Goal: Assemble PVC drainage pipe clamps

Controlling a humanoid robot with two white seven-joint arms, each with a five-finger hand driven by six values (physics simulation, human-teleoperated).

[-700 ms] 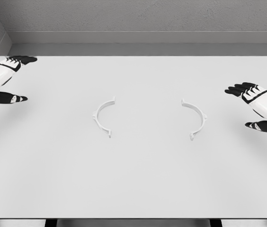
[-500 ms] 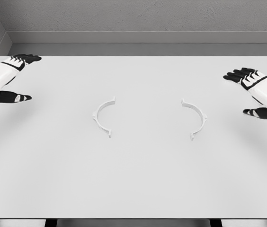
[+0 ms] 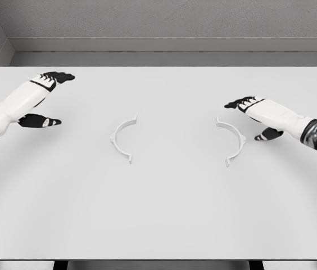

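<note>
Right hand [image 3: 255, 117] hovers spread and empty just right of the right clamp half [image 3: 231, 141] — a fast sideways closing could skid the thin arc across the table [image 3: 158, 225] instead of gripping it. Left clamp half [image 3: 122, 138] lies well apart from its mate, open sides facing. Farther left, the left hand [image 3: 40, 101] hangs open, holding nothing — a misaligned grasp would probably leave the end tabs unmatched.
</note>
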